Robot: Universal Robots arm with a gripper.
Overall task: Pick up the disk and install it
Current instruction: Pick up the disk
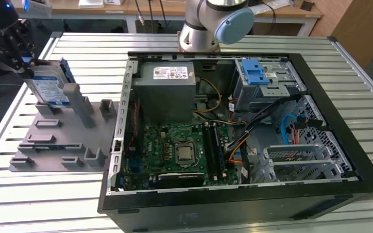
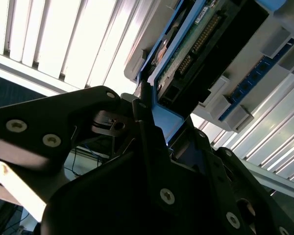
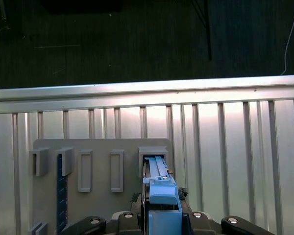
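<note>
The disk (image 1: 49, 86) stands on edge over a slot at the far end of the grey holder plate (image 1: 57, 141), on the exterior view's left. It is silver with a blue-and-white label and blue rails. My gripper (image 1: 32, 65) is at its upper far edge, shut on the disk. In the first wrist view the disk's blue rail (image 3: 159, 188) runs from my gripper (image 3: 161, 218) down into the slot (image 3: 154, 159). In the second wrist view the black fingers (image 2: 144, 122) clamp the blue rail, and the disk's circuit-board side (image 2: 196, 44) extends beyond them.
An open computer case (image 1: 342, 145) lies to the exterior view's right of the plate, with a grey power supply box (image 1: 167, 92), a green motherboard (image 1: 180, 150) and a metal drive cage with a blue latch (image 1: 256, 75). Upright posts (image 1: 70, 99) rise from the plate. The slatted table (image 1: 76, 194) ends just beyond the plate.
</note>
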